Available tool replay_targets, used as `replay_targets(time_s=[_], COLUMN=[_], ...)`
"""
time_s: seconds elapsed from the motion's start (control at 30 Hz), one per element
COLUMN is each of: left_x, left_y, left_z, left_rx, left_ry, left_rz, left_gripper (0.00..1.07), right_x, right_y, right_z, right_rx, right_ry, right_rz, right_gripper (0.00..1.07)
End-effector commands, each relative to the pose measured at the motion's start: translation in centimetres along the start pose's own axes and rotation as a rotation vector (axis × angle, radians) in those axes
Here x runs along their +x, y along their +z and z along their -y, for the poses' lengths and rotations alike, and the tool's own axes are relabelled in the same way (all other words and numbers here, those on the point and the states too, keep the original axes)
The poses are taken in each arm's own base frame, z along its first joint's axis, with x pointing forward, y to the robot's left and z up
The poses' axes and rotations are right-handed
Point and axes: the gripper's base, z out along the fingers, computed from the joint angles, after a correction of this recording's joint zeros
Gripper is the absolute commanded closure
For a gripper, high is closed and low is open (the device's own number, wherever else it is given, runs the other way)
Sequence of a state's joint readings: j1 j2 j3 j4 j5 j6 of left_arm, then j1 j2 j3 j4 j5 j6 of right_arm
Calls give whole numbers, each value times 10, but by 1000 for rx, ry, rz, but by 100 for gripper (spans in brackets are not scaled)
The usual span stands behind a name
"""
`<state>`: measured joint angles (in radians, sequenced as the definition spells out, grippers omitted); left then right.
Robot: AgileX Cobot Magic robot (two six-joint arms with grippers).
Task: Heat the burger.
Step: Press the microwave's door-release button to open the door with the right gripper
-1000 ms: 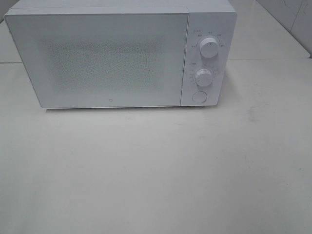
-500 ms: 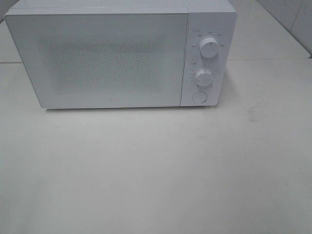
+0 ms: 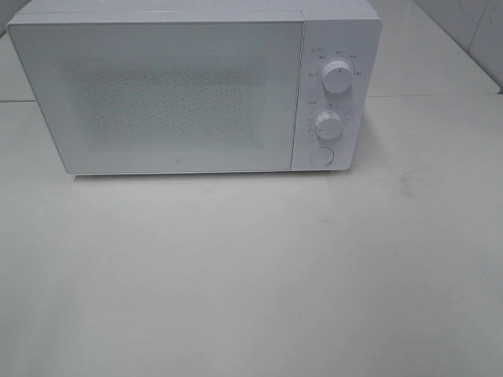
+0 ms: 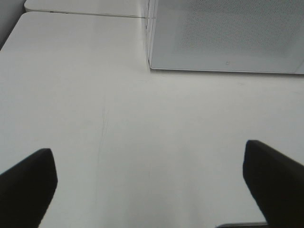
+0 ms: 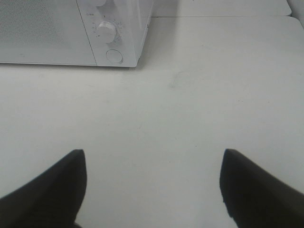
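Note:
The burger is out of view in every frame. A white microwave (image 3: 192,86) stands at the back of the white table (image 3: 251,275) with its door shut; two knobs and a round button sit on its right panel (image 3: 330,94). The microwave (image 4: 228,35) also shows in the left wrist view, and its knob panel (image 5: 111,35) in the right wrist view. My left gripper (image 4: 149,183) hangs open over bare table, black fingers wide apart and nothing between them. My right gripper (image 5: 152,183) is open too, empty, short of the microwave's front right corner. Neither arm shows in the exterior high view.
A seam (image 3: 440,96) runs across the table surface behind the microwave's right side. A tiled wall (image 3: 479,31) rises at the far right. A faint smudge (image 3: 406,184) marks the table right of the microwave.

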<state>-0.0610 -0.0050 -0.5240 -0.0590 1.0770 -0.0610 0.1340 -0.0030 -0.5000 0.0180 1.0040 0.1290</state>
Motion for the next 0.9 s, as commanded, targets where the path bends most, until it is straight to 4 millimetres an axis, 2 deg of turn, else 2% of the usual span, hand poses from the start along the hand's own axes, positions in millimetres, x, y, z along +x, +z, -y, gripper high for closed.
replay_targets(time_s=[0.03, 0.9], left_x=[1, 1], left_y=[1, 1], left_z=[1, 1], left_rx=[6, 7], left_ry=[-2, -2], left_rz=[7, 8], left_gripper=[6, 6], right_x=[2, 2], right_y=[-3, -3], right_z=[0, 0], right_rx=[-1, -1], right_ry=[-13, -13], right_rz=[38, 38], right_gripper=[32, 32])
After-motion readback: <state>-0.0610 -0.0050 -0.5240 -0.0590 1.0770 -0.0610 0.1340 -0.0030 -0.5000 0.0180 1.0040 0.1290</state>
